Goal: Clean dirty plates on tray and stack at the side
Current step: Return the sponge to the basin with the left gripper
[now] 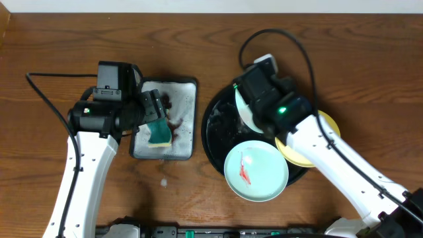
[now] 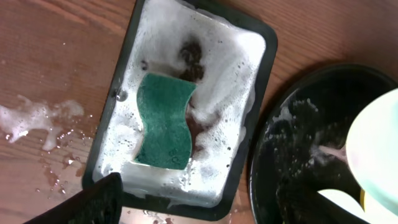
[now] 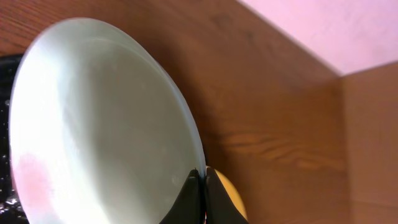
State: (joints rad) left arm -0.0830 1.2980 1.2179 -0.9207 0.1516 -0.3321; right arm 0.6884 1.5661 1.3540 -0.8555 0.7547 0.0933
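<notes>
Over black tray [image 1: 215, 132]: right fingers [image 3: 193, 199] clamped on mint plate [image 3: 106, 124] by its rim; the soapy edge could slip.
Above sponge [image 2: 163, 121]: left fingers [image 2: 93, 202] apart, empty, so no backup.

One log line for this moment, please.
left gripper open over pan | sponge lying in foam | right gripper shut on mint plate, tilted over tray | second mint plate on tray

The sponge [image 2: 163, 121] is teal-green amid white foam [image 2: 230, 56] with dark brown blotches in the dark-rimmed rectangular tray [image 2: 186, 211]. The round tray [image 1: 215, 132] is glossy black, flecked with suds; the flat plate [image 1: 263, 162] is mint-blue with a red streak, the tilted plate [image 3: 93, 112] paler mint, the third plate [image 1: 329, 124] yellow. The table [image 1: 344, 46] is reddish-brown, wood-grained.
</notes>
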